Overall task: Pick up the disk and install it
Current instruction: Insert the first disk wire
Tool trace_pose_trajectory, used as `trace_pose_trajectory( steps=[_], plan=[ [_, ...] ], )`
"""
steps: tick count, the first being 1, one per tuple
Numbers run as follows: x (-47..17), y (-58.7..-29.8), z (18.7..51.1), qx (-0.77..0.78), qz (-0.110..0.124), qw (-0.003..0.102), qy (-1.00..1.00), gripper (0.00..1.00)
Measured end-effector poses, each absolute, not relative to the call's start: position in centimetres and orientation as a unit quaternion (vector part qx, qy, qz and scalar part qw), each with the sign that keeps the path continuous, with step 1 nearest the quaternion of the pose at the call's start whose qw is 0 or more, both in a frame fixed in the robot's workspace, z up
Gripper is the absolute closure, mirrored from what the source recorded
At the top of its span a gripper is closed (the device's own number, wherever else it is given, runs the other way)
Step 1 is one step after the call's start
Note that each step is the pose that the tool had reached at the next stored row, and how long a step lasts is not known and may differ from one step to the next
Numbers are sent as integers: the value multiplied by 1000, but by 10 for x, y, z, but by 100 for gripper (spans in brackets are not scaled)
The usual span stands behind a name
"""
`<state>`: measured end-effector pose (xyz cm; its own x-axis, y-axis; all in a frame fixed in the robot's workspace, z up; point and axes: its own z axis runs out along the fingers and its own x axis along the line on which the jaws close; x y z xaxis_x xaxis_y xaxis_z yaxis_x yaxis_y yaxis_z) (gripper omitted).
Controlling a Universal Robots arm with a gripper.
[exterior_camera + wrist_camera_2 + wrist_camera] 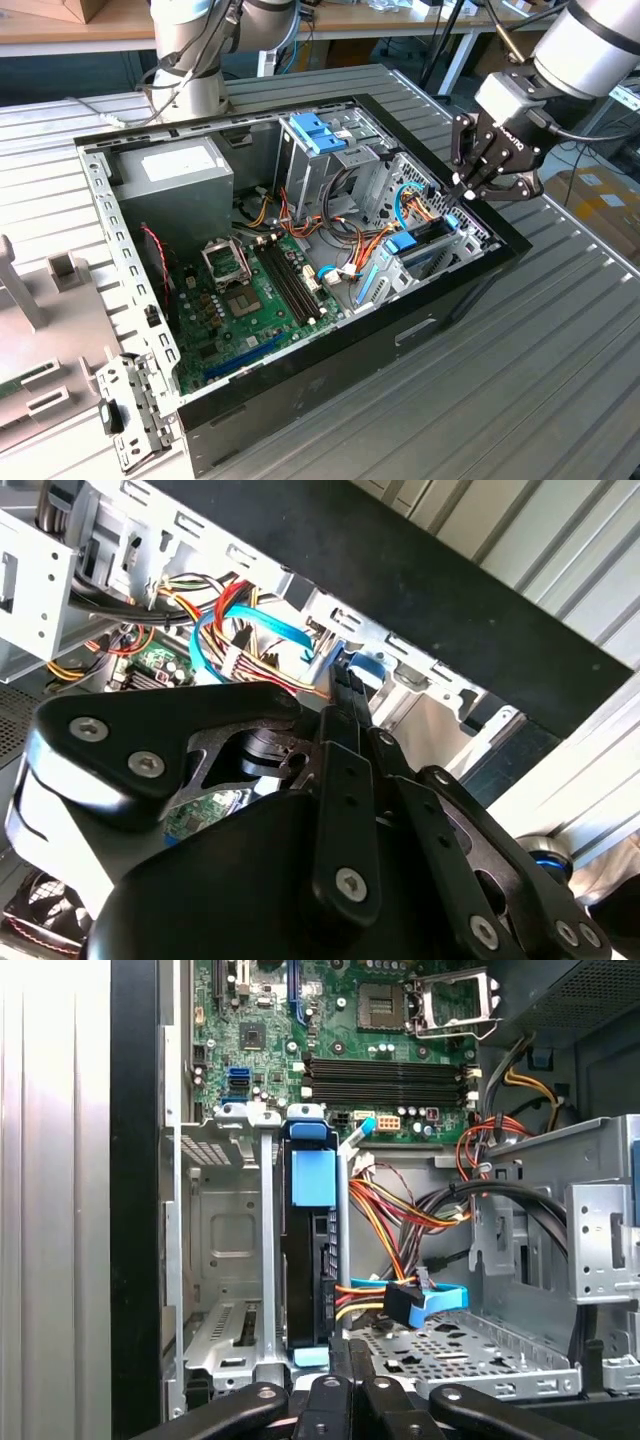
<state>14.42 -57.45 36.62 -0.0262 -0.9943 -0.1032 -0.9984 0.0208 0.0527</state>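
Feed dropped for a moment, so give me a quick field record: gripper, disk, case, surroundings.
gripper: at the open case's edge on the exterior view's right, over the drive bay, fingers closed together
disk: standing on edge in the bay with its blue tab up, just ahead of the fingertips in the first wrist view
case: lying open on a metal table
power supply: at the back corner

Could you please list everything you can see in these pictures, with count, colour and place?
Computer case: one, black, open on the ribbed metal table.
Motherboard: one, green, on the case floor.
Power supply: one, grey, far corner of the case.
Drive cage: one, metal with a blue latch, beside the power supply.
Disk: one, dark with blue rail, standing on edge in the bay by the case wall.
Cables: several, orange, red, yellow, black, blue, mid-case.
Gripper: one, black, just above the disk bay.
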Motion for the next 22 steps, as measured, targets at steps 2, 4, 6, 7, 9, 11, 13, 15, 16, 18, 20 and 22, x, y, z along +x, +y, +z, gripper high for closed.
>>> trace_pose_trajectory(
  steps=[2,4,6,7,9,11,13,15,16,18,20,22],
  plan=[
    [147,-575,368,-698,55,18,714,89],
    [149,-575,370,-697,55,18,714,89],
    [152,-575,372,-697,56,18,714,89],
    [153,-575,372,-697,56,17,714,89],
    [155,-575,373,-697,56,17,714,89],
    [156,-574,373,-697,56,17,714,89],
    [157,-575,375,-697,57,17,714,89],
    [157,-575,377,-697,57,17,714,89],
    [158,-575,377,-697,57,17,714,89],
    [158,-575,377,-697,57,17,714,89],
    [158,-575,377,-697,57,17,714,89],
    [158,-575,377,-697,57,17,714,89]
  ],
)
